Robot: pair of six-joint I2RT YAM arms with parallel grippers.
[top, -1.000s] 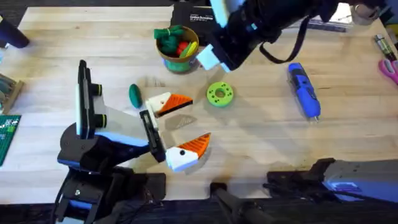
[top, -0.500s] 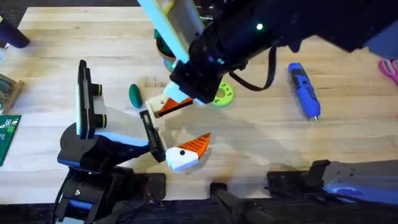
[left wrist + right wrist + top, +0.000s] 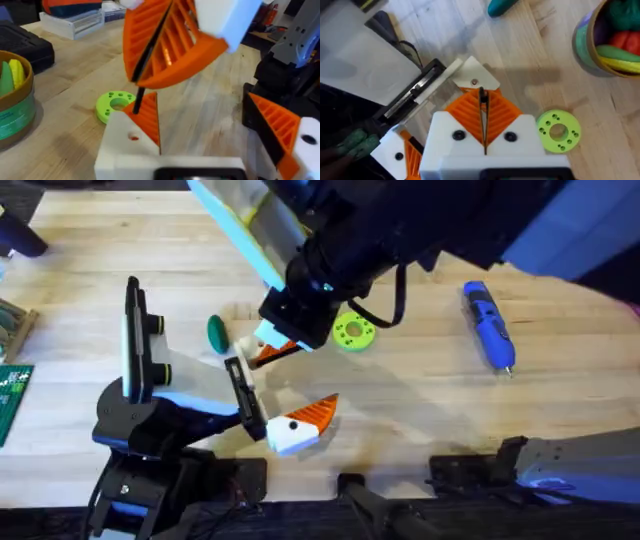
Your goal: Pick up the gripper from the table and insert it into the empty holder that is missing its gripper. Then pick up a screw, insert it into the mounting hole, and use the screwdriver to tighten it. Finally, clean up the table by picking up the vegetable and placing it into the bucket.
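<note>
Orange triangular plastic wedge: sits against the plain white wedge-shaped holder block, the far finger of the left pincer, mid-table.

Hidden / unclear:
- Overhead, the right arm reaches across large and dark. It covers most of the holder and part of the wedge, leaving an orange sliver exposed.
- Cannot tell whether the wedge is fully seated on the holder or just resting there.
- A thin dark rod runs between the right pincer's orange ribbed pads. Its nature is hard to make out. One end pokes out past the pad tips, just beside the small hole in the holder's face.
- The round tin cup with a green band is cut off at the frame edge in the wrist views. Toy pieces show inside it.

Orientation:
- The wedge's long axis lies along the holder.
- Its narrow end points away from the left arm's wrist, toward the bright green perforated disc.

Pincers:
- The left pincer is spread wide, holding nothing between its fingers. The near finger carries its own orange tip.
- The right pincer is closed, with its pads pinched on the rod directly over the holder.

Other:
- The dark green oval toy vegetable lies on the light plank tabletop near the holder.
- The blue pen-shaped screwdriver lies well apart, on the right.
</note>
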